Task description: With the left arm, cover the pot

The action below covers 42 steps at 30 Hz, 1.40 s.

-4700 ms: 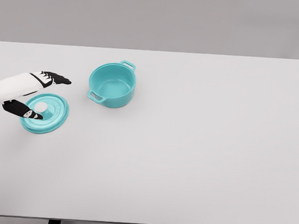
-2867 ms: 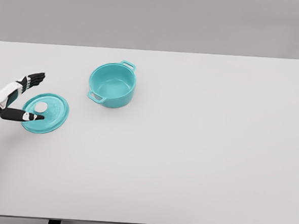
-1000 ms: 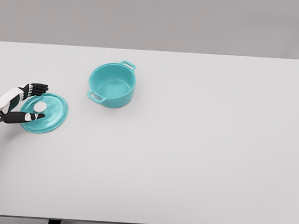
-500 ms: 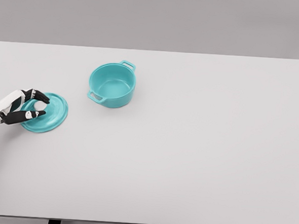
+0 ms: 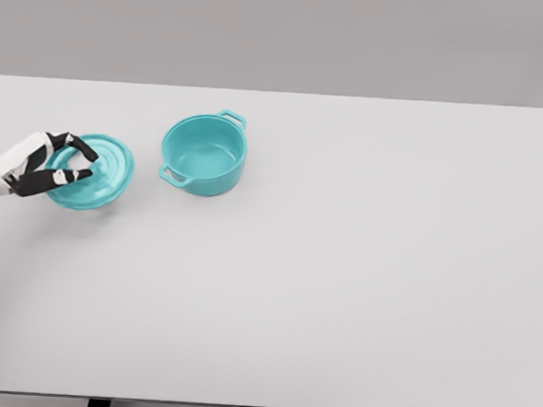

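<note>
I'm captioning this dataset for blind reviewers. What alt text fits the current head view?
The robot's left hand grips a teal lid by its knob, holding it tilted just above the white table at the left. An open, empty teal pot with two side handles stands to the lid's right, uncovered. No right arm shows.
</note>
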{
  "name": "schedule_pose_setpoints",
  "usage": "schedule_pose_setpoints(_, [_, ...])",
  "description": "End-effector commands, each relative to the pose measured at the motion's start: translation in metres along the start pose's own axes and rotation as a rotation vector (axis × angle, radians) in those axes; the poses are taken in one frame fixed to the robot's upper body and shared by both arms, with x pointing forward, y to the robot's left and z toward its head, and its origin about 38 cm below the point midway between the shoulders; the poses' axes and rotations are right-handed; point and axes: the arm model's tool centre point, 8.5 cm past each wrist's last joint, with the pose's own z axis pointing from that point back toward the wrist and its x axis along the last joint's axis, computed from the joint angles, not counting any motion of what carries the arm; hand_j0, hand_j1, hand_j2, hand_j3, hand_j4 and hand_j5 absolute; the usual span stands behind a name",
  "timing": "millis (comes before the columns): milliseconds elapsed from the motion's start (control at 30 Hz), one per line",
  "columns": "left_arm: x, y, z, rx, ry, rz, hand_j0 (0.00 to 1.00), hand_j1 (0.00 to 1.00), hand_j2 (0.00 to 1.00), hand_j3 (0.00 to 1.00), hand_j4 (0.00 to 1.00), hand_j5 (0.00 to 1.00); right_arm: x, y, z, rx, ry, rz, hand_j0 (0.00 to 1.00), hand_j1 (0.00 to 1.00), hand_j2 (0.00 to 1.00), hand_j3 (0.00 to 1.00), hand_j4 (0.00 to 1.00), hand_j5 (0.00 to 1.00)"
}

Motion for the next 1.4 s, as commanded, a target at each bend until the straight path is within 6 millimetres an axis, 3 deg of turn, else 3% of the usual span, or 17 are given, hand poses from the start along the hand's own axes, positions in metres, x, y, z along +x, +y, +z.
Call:
schedule_pose_setpoints(0, [0.003,-0.009,-0.009,-0.008,-0.023,0.016,0.37,0.37,0.37,0.37,0.37,0.37,0.0,0.0,0.0,0.0,0.0,0.001,1.0,1.0,1.0,1.0,1.0,1.0])
schedule_pose_setpoints(333, [0.024,-0.013,-0.045,-0.026,-0.098,-0.023,0.37,0.37,0.37,0.37,0.37,0.37,0.0,0.0,0.0,0.0,0.0,0.001,1.0,1.0,1.0,1.0,1.0,1.0])
schedule_pose_setpoints(500, [0.029,-0.011,-0.051,-0.032,-0.109,-0.048,0.37,0.37,0.37,0.37,0.37,0.37,0.0,0.0,0.0,0.0,0.0,0.001,1.0,1.0,1.0,1.0,1.0,1.0])
schedule_pose_setpoints(567, [0.03,-0.023,-0.061,-0.051,-0.122,-0.036,0.37,0.37,0.37,0.37,0.37,0.37,0.0,0.0,0.0,0.0,0.0,0.001,1.0,1.0,1.0,1.0,1.0,1.0])
schedule_pose_setpoints(867, [0.044,-0.023,-0.085,-0.065,-0.161,-0.046,0.37,0.37,0.37,0.37,0.37,0.37,0.0,0.0,0.0,0.0,0.0,0.001,1.0,1.0,1.0,1.0,1.0,1.0])
schedule_pose_setpoints(1233, [0.044,-0.045,-0.121,-0.105,-0.161,-0.039,0.37,0.37,0.37,0.37,0.37,0.37,0.0,0.0,0.0,0.0,0.0,0.001,1.0,1.0,1.0,1.0,1.0,1.0])
schedule_pose_setpoints(1367, [0.047,-0.042,-0.131,-0.114,-0.154,-0.054,0.37,0.37,0.37,0.37,0.37,0.37,0.0,0.0,0.0,0.0,0.0,0.001,1.0,1.0,1.0,1.0,1.0,1.0])
